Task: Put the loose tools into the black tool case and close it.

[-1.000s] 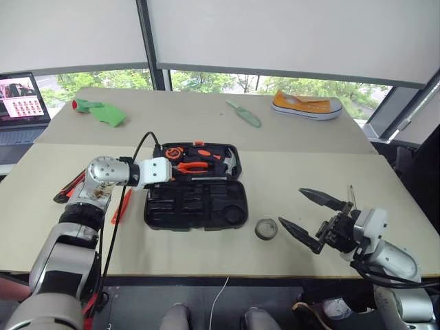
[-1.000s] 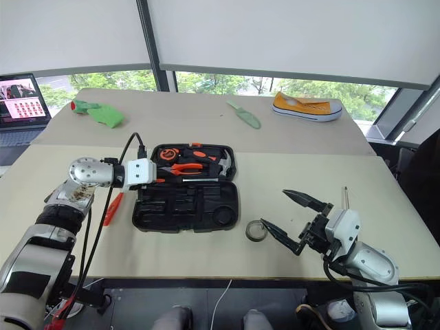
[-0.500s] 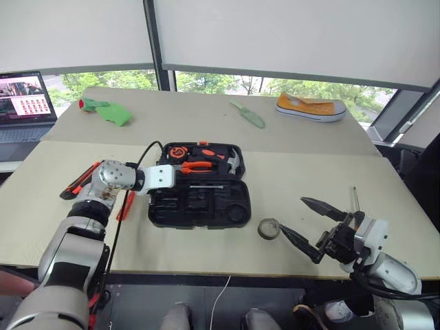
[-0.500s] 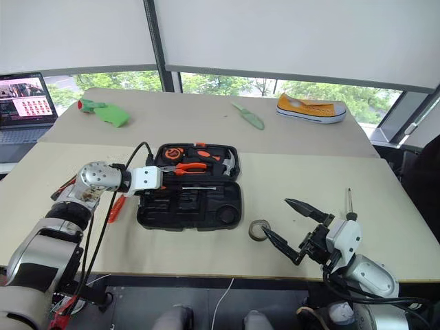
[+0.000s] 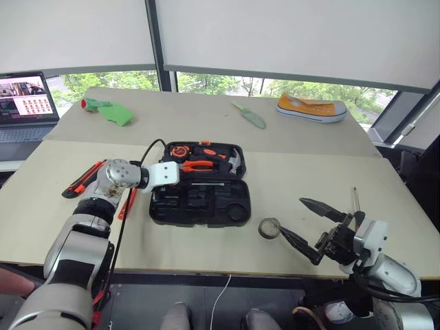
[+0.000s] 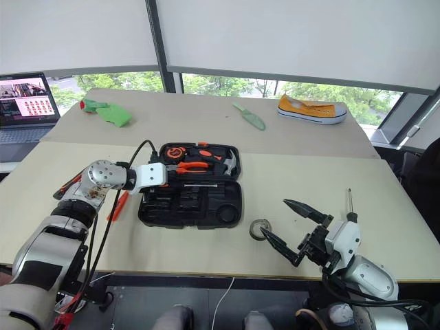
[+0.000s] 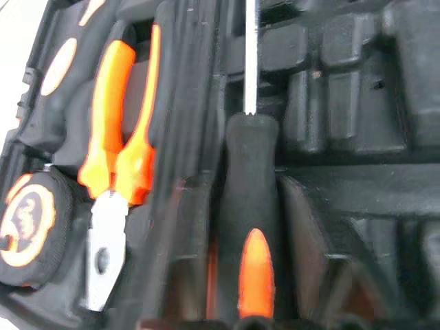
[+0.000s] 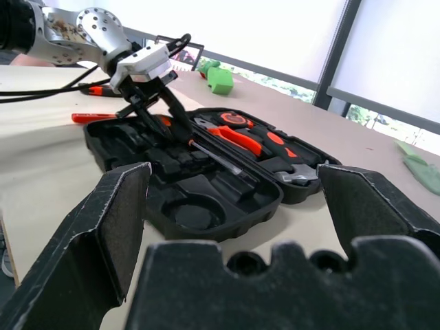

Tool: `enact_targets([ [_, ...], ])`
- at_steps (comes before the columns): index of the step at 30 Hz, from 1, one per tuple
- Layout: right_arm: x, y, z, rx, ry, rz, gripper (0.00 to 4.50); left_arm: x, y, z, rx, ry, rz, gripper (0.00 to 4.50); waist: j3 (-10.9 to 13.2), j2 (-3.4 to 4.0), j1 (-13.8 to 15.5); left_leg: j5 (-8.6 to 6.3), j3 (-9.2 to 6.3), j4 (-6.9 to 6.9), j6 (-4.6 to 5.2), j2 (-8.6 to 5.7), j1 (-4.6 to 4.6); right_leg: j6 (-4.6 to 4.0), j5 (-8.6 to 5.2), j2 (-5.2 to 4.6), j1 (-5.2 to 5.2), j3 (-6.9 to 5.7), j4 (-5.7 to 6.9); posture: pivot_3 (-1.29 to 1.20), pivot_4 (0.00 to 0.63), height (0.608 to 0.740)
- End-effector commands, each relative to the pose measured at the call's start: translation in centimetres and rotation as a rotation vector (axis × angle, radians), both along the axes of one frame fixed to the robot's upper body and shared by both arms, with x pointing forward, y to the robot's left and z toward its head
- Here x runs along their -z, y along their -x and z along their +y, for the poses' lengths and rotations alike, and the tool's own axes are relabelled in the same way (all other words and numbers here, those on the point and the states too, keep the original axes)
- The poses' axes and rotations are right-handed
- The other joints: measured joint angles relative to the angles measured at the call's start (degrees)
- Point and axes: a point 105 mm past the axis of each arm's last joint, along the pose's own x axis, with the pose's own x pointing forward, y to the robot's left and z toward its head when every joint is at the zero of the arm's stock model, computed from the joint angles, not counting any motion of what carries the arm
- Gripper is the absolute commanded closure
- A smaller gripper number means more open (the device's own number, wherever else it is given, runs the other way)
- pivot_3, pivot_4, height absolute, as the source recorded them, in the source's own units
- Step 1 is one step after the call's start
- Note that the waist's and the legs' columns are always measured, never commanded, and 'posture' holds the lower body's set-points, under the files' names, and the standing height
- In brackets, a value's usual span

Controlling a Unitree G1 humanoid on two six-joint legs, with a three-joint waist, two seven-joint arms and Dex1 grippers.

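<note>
**Beige worktop, case open**

Beige worktop [image 5: 309,165] under blinds. Black tool case [image 5: 199,194] lies open mid-worktop. Left tool [image 8: 148,110] over the case's left end, fingers part-spread astride a screwdriver [image 7: 249,227] lying in its slot; grip unclear. Right tool [image 5: 309,221] wide open, empty, near the grey tape roll [image 5: 268,227]. Utility knife [image 5: 82,179] left of case.

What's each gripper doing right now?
Left gripper: open, astride the orange-and-black-handled screwdriver in the black plastic tool case.
Right gripper: open, holding nothing.
</note>
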Motion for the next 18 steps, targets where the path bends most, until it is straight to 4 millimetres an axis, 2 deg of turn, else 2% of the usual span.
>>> enact_targets([
  [1,-0.8,0.3,0.1,-0.008,-0.002,-0.027,0.0,-1.0,0.1,-0.2,0.03,0.03,-0.049,1.08,0.0,0.0,-0.1,0.0,0.0,0.0,0.0,0.0,-0.01,-0.02,0.01,0.01,-0.01,0.0,0.0,0.0,0.15,0.74],
  [3,-0.7,0.3,0.0,-0.007,-0.002,-0.02,0.0,-1.9,-0.1,-0.4,0.015,0.106,-0.083,0.36,0.0,0.0,-0.1,0.0,0.0,-0.01,0.0,0.0,-0.01,-0.03,0.02,0.0,-0.01,0.01,-0.01,0.0,0.15,0.74],
  [7,-0.4,0.4,0.0,-0.007,-0.004,-0.006,0.0,-4.1,-0.3,-1.0,-0.03,0.425,-0.012,0.36,0.0,0.0,0.2,0.0,-0.01,0.0,0.01,-0.01,-0.09,-0.02,0.01,-0.02,-0.03,-0.01,-0.03,0.0,0.15,0.74],
  [9,-0.3,0.4,0.0,-0.006,-0.005,-0.001,0.0,-4.3,-0.3,-1.0,-0.045,0.508,0.037,0.36,0.0,0.0,-0.1,0.0,-0.01,0.03,0.01,-0.02,-0.12,-0.01,0.02,-0.03,-0.04,-0.02,-0.03,0.0,0.15,0.74],
  [10,-0.3,0.4,0.0,-0.005,-0.007,0.001,0.0,-4.3,-0.5,-0.7,-0.077,0.536,0.051,0.77,0.0,0.0,-0.1,0.0,-0.02,0.03,0.01,-0.02,-0.12,-0.01,0.02,-0.01,-0.05,-0.02,-0.03,0.0,0.15,0.74],
  [11,-0.2,0.4,0.0,-0.003,-0.008,0.004,0.0,-4.0,-0.5,-0.6,-0.101,0.563,0.084,0.89,0.0,0.01,-0.2,0.0,-0.03,0.03,0.01,-0.02,-0.12,-0.01,0.02,0.0,-0.04,-0.02,-0.02,0.0,0.15,0.74],
  [14,0.1,0.5,0.0,0.003,-0.015,0.014,0.0,-2.1,-0.6,-0.5,-0.184,0.575,0.149,1.76,0.0,0.04,-0.6,0.0,-0.05,0.0,0.01,0.0,-0.05,-0.01,0.02,0.04,-0.03,0.0,0.0,0.0,0.15,0.74],
  [18,0.4,0.7,0.2,0.001,-0.018,0.026,0.0,-0.1,-0.8,-0.7,-0.271,0.534,0.193,3.31,0.0,0.04,-0.7,0.0,-0.06,0.01,0.01,-0.01,-0.05,-0.01,0.02,0.04,-0.02,0.0,0.0,0.0,0.15,0.74],
])
